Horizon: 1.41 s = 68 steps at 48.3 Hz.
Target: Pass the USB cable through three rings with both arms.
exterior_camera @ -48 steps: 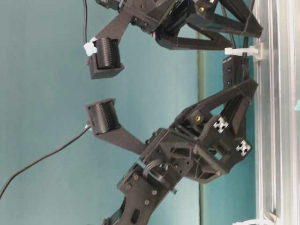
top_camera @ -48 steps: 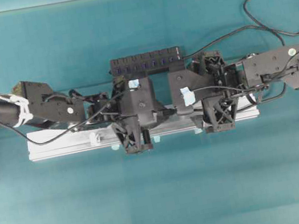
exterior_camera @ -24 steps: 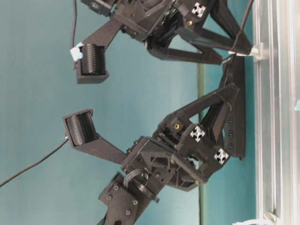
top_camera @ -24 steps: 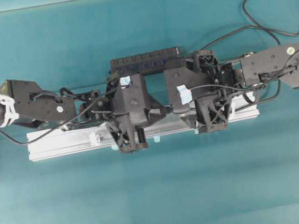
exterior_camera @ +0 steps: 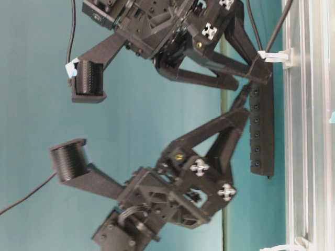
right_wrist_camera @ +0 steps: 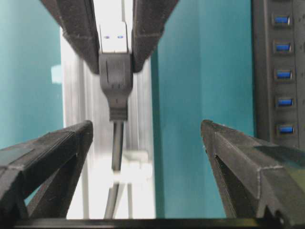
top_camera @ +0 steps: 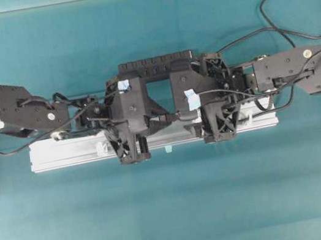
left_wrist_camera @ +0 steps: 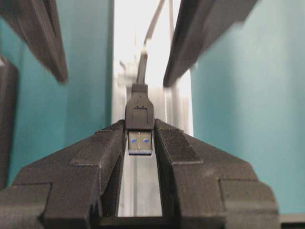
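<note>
Two grippers face each other tip to tip over the aluminium rail (top_camera: 67, 154), which lies across the middle of the teal tabletop (top_camera: 177, 216). The left gripper (left_wrist_camera: 139, 138) is clamped on the plug of the USB cable (left_wrist_camera: 139, 112), silver tip toward its wrist, the cord trailing off along the rail. The right gripper (right_wrist_camera: 145, 131) stands wide apart, its fingers (right_wrist_camera: 238, 152) either side of the cord, not touching it. A multi-port hub (right_wrist_camera: 281, 71) lies beside the rail's far edge.
</note>
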### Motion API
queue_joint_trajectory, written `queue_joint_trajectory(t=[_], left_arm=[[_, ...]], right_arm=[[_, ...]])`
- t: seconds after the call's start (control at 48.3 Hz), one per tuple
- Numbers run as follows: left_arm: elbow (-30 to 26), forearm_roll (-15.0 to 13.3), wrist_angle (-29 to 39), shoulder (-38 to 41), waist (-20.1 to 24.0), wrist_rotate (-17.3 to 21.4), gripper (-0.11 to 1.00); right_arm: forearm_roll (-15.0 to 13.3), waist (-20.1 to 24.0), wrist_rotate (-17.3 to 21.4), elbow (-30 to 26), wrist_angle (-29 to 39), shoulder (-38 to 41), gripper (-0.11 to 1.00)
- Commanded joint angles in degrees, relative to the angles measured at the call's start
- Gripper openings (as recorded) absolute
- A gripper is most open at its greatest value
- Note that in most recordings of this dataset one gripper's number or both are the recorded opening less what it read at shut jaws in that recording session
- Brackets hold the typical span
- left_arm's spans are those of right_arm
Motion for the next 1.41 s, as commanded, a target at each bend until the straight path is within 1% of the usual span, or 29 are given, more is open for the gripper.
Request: queue_joint_trajectory(t=[0.0, 0.062, 0.207, 0.414, 0.539, 0.601, 0.787, 0.87, 0.974, 1.388], left_arm=[[-0.35, 0.09, 0.26, -1.76, -0.26, 0.09, 0.24], [-0.35, 0.09, 1.05, -1.93, -0.26, 0.26, 0.24], [-0.35, 0.09, 2.55, -2.64, -0.18, 0.7, 0.24], [-0.26, 0.09, 2.64, -3.34, -0.18, 0.79, 0.24], [-0.18, 0.09, 2.64, -3.43, -0.18, 0.79, 0.24], [-0.09, 0.09, 2.64, -3.52, -0.18, 0.79, 0.24], [0.26, 0.09, 2.64, -3.69, -0.18, 0.44, 0.24], [0.44, 0.09, 2.64, -3.78, -0.18, 0.35, 0.24], [0.53, 0.09, 2.64, -3.78, -0.18, 0.35, 0.24], [0.7, 0.09, 2.72, -3.87, 0.62, 0.18, 0.24]], right_arm=[[-0.09, -0.09, -0.26, -1.14, -1.14, -0.26, 0.77], [-0.09, -0.09, -0.18, -1.32, -1.76, -0.09, 0.73], [-0.09, -0.09, -0.18, -1.41, -1.93, -0.09, 0.58], [-0.09, -0.09, -0.09, -1.32, -2.11, 0.0, 0.46], [-0.09, -0.09, -0.18, -1.32, -2.37, 0.26, 0.37], [-0.09, -0.09, -0.09, -1.41, -2.46, 0.35, 0.3], [-0.09, -0.09, -0.26, -1.41, -3.78, 0.53, 0.05], [-0.09, -0.09, -0.26, -1.41, -3.96, 0.53, -0.03], [-0.09, -0.09, -0.09, -1.41, -3.96, 0.62, -0.07], [-0.09, 0.53, -0.18, -2.55, -4.04, 1.23, -0.07]])
